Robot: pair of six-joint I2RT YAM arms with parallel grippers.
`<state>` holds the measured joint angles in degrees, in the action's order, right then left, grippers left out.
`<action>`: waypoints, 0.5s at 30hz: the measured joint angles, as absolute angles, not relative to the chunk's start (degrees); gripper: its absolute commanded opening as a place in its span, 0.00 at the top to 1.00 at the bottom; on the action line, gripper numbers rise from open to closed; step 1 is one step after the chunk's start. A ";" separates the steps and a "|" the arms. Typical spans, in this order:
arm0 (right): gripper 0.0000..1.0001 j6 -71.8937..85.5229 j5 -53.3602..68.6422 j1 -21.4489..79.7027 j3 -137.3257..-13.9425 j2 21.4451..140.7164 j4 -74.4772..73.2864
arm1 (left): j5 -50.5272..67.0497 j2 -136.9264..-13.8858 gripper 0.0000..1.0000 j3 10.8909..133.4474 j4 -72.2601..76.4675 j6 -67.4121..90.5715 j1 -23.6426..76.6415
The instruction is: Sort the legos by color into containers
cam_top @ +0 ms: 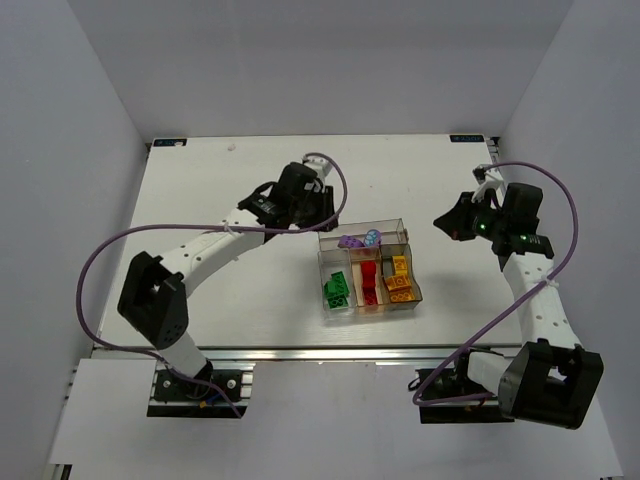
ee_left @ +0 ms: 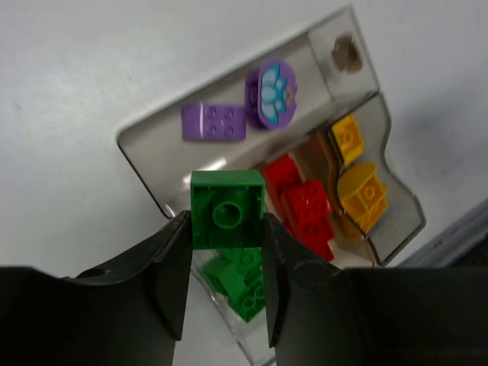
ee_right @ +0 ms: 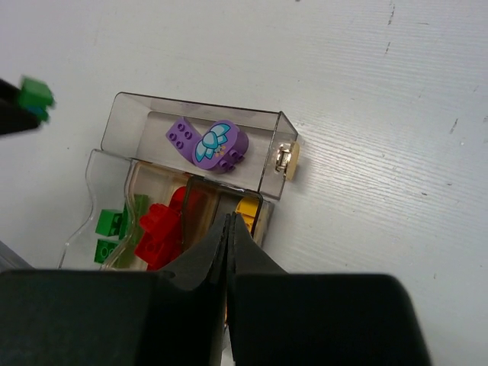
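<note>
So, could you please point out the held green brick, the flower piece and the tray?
green brick [ee_left: 227,213], left wrist view, centre of underside
flower piece [ee_left: 274,91], left wrist view, blue petals
tray [ee_right: 271,152], right wrist view, smoky end wall

Left arm [cam_top: 200,248] & right arm [cam_top: 540,310] are made of white links w/ black joints; purple cables [cam_top: 82,295] are routed alongside.

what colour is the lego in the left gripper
Green. The lego in the left gripper shows best in the left wrist view.
</note>
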<state>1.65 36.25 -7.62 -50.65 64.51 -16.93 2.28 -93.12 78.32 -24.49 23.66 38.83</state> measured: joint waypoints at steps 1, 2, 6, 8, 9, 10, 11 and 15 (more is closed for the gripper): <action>1.00 1.50 36.25 -7.73 -50.65 64.62 -16.78 | 3.95 -93.78 1.00 77.23 -25.28 24.12 39.09; 1.00 1.37 36.27 -7.81 -50.65 64.77 -16.64 | 5.50 -94.59 1.00 76.34 -26.20 24.73 39.35; 1.00 1.10 36.25 -8.47 -50.65 65.32 -16.47 | 8.73 -96.36 1.00 74.32 -29.30 26.52 40.99; 1.00 1.08 36.27 -8.80 -50.65 65.49 -16.47 | 9.13 -96.33 1.00 74.11 -30.22 27.00 42.02; 1.00 1.08 36.32 -8.95 -50.65 65.56 -16.47 | 9.21 -96.33 1.00 74.11 -30.22 27.05 42.54; 0.99 1.08 36.40 -9.06 -50.65 65.65 -16.47 | 9.34 -96.31 1.00 74.08 -30.24 27.09 43.13; 0.97 1.08 36.47 -9.26 -50.65 65.73 -16.47 | 9.52 -96.33 0.99 74.06 -30.35 27.09 43.51; 0.93 1.08 36.67 -9.87 -50.65 66.04 -16.47 | 10.15 -96.53 0.80 74.06 -31.73 27.03 44.95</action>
